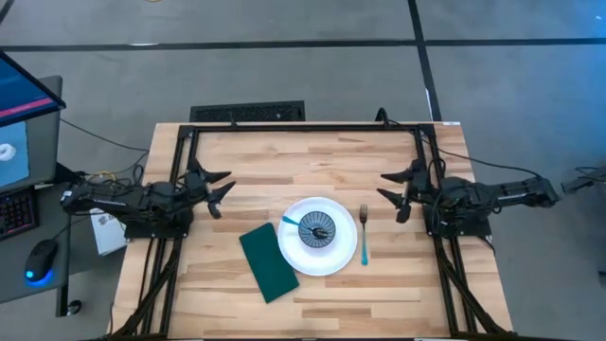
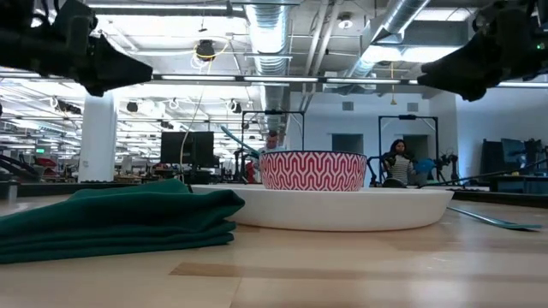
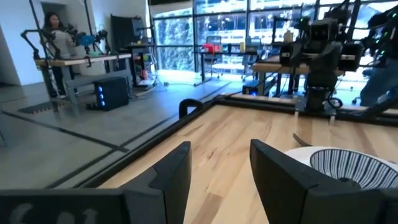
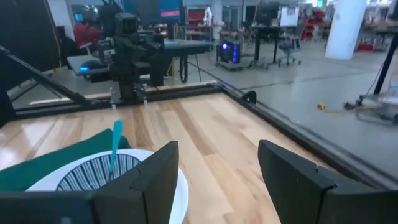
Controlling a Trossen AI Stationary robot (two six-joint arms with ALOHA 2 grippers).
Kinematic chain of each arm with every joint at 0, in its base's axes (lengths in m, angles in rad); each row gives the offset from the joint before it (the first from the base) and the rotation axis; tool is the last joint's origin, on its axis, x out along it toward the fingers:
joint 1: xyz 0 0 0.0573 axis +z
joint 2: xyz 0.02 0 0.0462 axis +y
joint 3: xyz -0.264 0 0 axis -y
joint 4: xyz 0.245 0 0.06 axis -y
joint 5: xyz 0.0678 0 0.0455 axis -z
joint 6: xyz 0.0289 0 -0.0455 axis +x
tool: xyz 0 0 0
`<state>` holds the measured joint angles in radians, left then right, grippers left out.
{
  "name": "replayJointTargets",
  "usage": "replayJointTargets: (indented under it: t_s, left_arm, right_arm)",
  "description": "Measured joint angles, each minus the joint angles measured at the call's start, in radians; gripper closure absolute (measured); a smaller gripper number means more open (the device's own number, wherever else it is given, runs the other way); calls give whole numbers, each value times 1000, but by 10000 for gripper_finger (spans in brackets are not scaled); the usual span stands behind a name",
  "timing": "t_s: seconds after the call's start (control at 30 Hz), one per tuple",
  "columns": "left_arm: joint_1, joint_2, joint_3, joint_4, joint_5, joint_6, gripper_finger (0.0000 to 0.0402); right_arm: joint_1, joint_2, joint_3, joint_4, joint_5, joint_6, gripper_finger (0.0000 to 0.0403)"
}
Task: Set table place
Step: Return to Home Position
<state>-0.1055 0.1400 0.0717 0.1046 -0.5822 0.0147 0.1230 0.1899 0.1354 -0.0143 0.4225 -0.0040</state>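
One wooden table (image 1: pixel 284 161) is counted, with two grippers: one left gripper (image 1: pixel 223 189) at its left side and one right gripper (image 1: pixel 386 188) at its right. On the table, one white plate (image 1: pixel 312 263), one patterned bowl (image 1: pixel 327 235), one blue-handled spoon (image 1: pixel 292 221), one blue-handled fork (image 1: pixel 364 237) and one dark green napkin (image 1: pixel 268 261) are tallied. Left of the table, one screen (image 1: pixel 24 104), one keyboard (image 1: pixel 14 210) and one mouse (image 1: pixel 40 258) are noted. More than one person (image 2: pixel 399 162) is seen far behind.
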Motion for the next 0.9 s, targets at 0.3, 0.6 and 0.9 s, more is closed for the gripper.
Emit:
replayJointTargets:
  t_s: [0.3, 0.6, 0.9]
  left_arm:
    - [0, -136, -60, -12, 24, 17, 246]
    - [0, -134, -60, -14, 20, 48, 246]
    - [0, -134, -61, -15, 20, 91, 246]
  right_arm:
    - [-30, -125, -92, 3, -1, 9, 159]
    - [-56, -157, -110, 30, 39, -49, 159]
    - [-75, -157, -110, 30, 38, -49, 159]
